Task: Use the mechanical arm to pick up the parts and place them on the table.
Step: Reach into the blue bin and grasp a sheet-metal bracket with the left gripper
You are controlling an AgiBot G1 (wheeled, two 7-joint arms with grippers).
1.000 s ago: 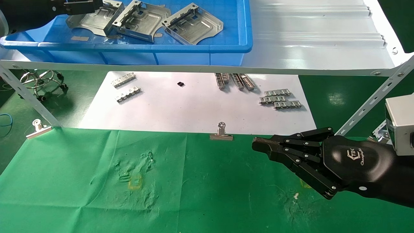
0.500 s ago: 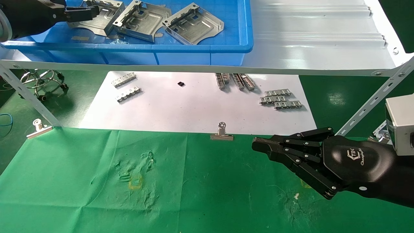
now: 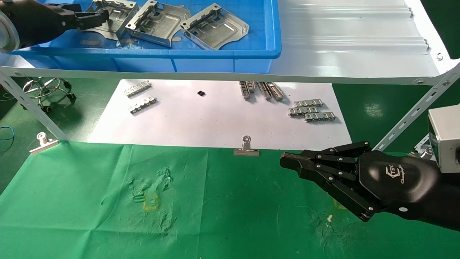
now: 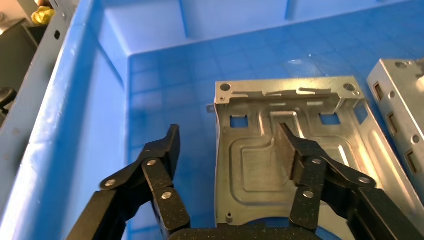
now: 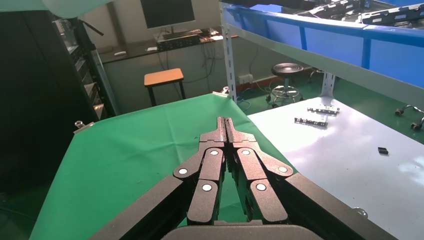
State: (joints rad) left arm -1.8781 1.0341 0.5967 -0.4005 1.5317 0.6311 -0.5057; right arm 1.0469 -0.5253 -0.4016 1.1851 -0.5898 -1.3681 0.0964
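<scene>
Left wrist view, grooved silver part point(image 4: 280, 160) w/ cutouts, left hand point(image 4: 227, 150) open

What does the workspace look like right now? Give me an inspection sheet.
Surface: table in wrinkled green cloth, no parts on it yet.
Job's things: three parts in the blue bin on the white shelf.
Clutter: toothed strips and a small black piece on white paper; binder clips at the cloth edge.
Grippers: left gripper open, straddling the edge of the leftmost part; right gripper shut, parked over the table.
Cables: blue loop at far left.
Surroundings: stool, desk with monitor.
</scene>
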